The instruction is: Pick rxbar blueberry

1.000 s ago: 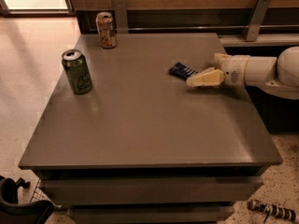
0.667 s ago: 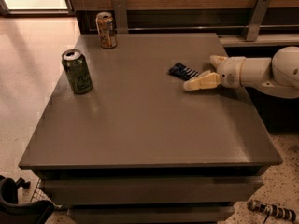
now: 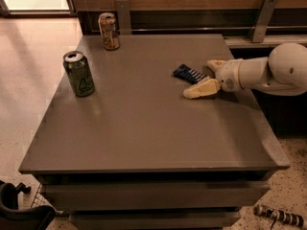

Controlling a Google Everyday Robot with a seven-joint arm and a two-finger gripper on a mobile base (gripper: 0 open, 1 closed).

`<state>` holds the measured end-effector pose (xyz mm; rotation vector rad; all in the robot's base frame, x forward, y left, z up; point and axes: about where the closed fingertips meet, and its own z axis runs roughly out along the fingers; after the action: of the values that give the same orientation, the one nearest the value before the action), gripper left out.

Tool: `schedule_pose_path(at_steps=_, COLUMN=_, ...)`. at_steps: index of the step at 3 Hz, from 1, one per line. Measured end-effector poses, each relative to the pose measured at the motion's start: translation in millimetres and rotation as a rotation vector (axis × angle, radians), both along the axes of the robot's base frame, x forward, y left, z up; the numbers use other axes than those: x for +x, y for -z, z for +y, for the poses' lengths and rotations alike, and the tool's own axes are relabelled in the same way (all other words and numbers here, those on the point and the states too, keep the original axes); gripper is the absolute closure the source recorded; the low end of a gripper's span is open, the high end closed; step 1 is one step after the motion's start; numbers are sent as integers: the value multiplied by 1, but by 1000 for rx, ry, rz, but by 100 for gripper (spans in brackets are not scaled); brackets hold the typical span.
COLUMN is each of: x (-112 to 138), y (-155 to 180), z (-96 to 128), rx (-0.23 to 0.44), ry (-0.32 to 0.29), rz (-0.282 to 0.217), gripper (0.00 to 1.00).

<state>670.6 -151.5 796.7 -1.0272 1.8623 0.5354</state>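
Note:
The rxbar blueberry [image 3: 188, 74], a small flat dark blue bar with white lettering, lies on the grey table [image 3: 144, 128] right of centre. My gripper [image 3: 199, 79] reaches in from the right on a white arm [image 3: 268, 73], low over the table. It is open. The near finger [image 3: 201, 88] lies just in front of and to the right of the bar. The far finger [image 3: 216, 63] sits behind the bar's right end. The bar's right end is at the mouth of the jaws and nothing grips it.
A green can [image 3: 79, 74] stands upright near the table's left edge. A tan/orange can [image 3: 109, 31] stands at the back left. A wooden wall with metal brackets [image 3: 261, 18] runs behind the table. The table's right edge is under my arm.
The near finger has moved a little forward and to the left, and the jaws have narrowed beside the bar. The bar and both cans have not moved.

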Motion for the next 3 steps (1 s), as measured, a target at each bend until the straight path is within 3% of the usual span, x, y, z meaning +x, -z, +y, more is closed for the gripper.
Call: schedule_pose_path(at_steps=3, x=0, y=-13, z=0, rx=0, ry=0, rz=0, gripper=92)
